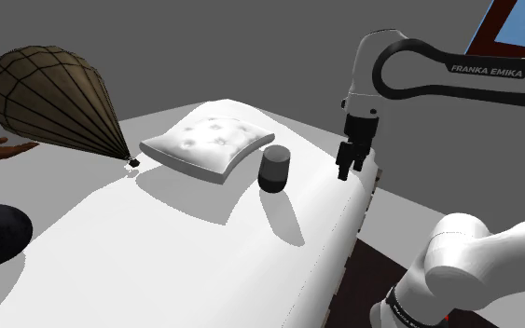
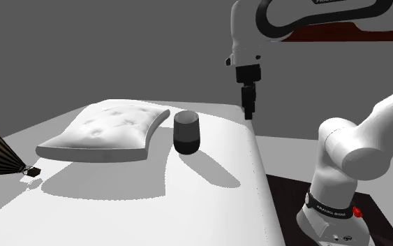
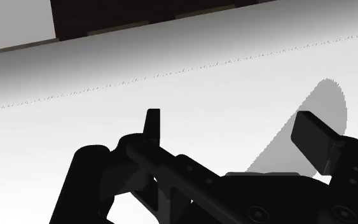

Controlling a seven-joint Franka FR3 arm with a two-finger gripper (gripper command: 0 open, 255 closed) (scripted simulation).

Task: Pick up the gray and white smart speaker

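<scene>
The claw [image 3: 233,135] hung wide, its 2 fingers apart and holding nothing, above the edge of the white surface [image 1: 204,252]. The dark grey smart speaker [image 1: 273,169] stood upright, apart from the claw, between it and the pillow [image 1: 209,140]. Risk: a low sideways approach could topple the speaker or push it against the pillow.
</scene>
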